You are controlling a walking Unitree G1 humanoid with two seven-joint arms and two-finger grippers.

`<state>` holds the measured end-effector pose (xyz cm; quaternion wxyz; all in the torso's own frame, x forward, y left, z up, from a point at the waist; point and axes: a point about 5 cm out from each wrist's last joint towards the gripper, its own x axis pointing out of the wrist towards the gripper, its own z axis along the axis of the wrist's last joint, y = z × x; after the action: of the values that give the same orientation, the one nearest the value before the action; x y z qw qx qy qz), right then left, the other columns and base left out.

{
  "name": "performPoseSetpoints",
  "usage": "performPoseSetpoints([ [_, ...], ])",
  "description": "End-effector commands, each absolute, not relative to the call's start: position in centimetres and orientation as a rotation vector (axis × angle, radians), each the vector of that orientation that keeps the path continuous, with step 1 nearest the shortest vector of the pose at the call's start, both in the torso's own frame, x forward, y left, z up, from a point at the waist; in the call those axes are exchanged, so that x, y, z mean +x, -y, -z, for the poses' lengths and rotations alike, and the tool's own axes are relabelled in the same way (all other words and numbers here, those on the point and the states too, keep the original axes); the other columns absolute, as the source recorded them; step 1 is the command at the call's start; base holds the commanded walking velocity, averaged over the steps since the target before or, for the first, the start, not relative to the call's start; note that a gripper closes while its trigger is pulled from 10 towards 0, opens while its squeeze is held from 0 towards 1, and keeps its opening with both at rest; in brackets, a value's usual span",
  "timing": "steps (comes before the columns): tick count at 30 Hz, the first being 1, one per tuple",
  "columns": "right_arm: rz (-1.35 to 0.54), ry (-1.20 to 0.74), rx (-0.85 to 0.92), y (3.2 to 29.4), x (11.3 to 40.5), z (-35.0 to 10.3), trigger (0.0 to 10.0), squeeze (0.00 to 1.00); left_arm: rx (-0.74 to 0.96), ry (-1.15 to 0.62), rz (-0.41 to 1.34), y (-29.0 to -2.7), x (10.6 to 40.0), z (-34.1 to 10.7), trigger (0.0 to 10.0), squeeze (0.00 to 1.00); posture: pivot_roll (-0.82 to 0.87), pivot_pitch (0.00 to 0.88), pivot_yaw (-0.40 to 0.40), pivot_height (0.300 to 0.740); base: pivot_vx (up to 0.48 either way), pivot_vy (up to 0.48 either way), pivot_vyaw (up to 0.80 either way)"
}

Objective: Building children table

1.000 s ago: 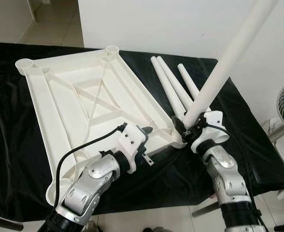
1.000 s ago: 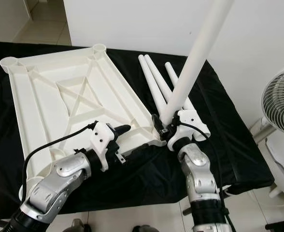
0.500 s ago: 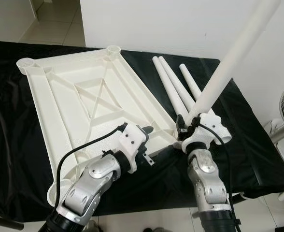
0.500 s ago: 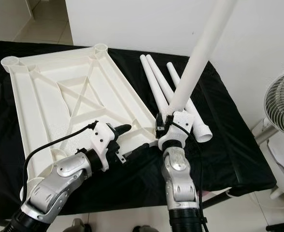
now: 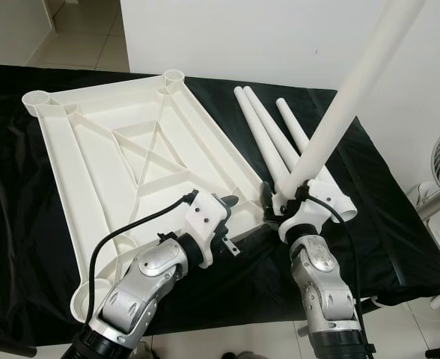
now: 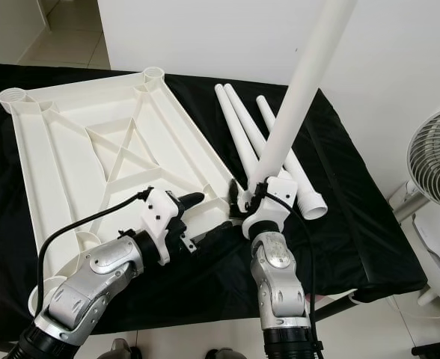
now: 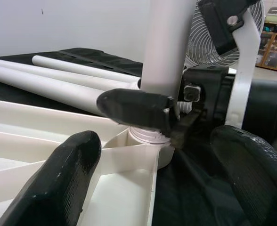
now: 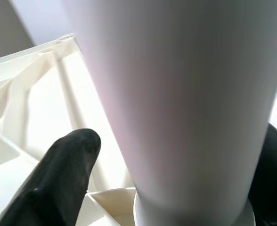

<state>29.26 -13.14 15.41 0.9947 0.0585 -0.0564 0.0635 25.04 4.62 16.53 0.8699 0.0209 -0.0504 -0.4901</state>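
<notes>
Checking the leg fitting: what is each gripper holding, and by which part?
Right gripper is open around the upright table leg near its bottom end; the left gripper holds nothing.

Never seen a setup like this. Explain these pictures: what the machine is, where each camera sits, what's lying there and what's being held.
It is a humanoid robot with two silver arms. Two pictures come from cameras in its head, looking down; the other two sit on its wrists. On a black cloth lies a white tabletop, upside down, with three spare legs beside it. The right gripper is open around a fourth leg, standing with its end in the tabletop's near corner socket. The left gripper hovers open next to that corner.
</notes>
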Motion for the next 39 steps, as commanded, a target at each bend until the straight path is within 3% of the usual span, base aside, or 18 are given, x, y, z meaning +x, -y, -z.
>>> performPoseSetpoints([
  [1,-0.202,0.122,0.123,13.5,29.2,-15.6,10.0,1.0,0.052,0.105,1.071,-4.4,24.8,-16.4,10.0,0.0,0.01,0.077,-0.071,0.74,0.0,0.0,0.0],
  [2,-0.268,0.124,0.109,13.9,29.2,-15.8,10.0,0.87,0.052,0.105,1.073,-4.3,24.8,-16.4,10.0,0.0,0.01,0.079,-0.067,0.74,0.0,0.0,0.0],
  [5,-0.33,0.124,0.093,14.3,29.3,-16.0,10.0,0.87,0.053,0.105,1.074,-4.3,24.9,-16.5,10.0,0.0,0.01,0.081,-0.066,0.74,0.0,0.0,0.0],
  [6,-0.358,0.121,0.085,14.7,29.5,-16.1,10.0,0.0,0.054,0.105,1.076,-4.3,24.9,-16.5,10.0,0.0,0.01,0.081,-0.063,0.74,0.0,0.0,0.0],
  [15,-0.57,0.098,0.004,16.2,30.7,-16.4,10.0,0.0,0.056,0.11,1.075,-4.4,25.1,-16.7,10.0,0.0,0.01,0.089,-0.057,0.74,0.0,0.0,0.0],
  [24,-0.647,0.049,-0.064,16.8,31.6,-15.2,10.0,0.0,0.053,0.116,1.071,-4.3,25.1,-16.9,10.0,0.0,0.02,0.091,-0.056,0.74,0.0,0.0,0.0],
  [25,-0.646,0.05,-0.069,16.9,31.8,-15.2,8.9,0.0,0.053,0.116,1.071,-4.3,25.1,-16.9,10.0,0.0,0.02,0.091,-0.056,0.74,0.0,0.0,0.0],
  [27,-0.644,0.051,-0.071,17.0,31.9,-15.2,8.9,0.0,0.054,0.116,1.071,-4.4,25.1,-16.9,10.0,0.0,0.02,0.091,-0.056,0.74,0.0,0.0,0.0],
  [28,-0.651,0.053,-0.07,17.1,32.0,-15.2,0.0,0.0,0.053,0.117,1.071,-4.4,25.1,-16.9,10.0,0.0,0.02,0.091,-0.056,0.74,0.0,0.0,0.0],
  [39,-0.683,0.067,-0.07,17.6,32.3,-15.1,0.0,0.0,0.053,0.117,1.073,-4.3,25.1,-17.0,10.0,0.0,0.02,0.09,-0.052,0.74,0.0,0.0,0.0],
])
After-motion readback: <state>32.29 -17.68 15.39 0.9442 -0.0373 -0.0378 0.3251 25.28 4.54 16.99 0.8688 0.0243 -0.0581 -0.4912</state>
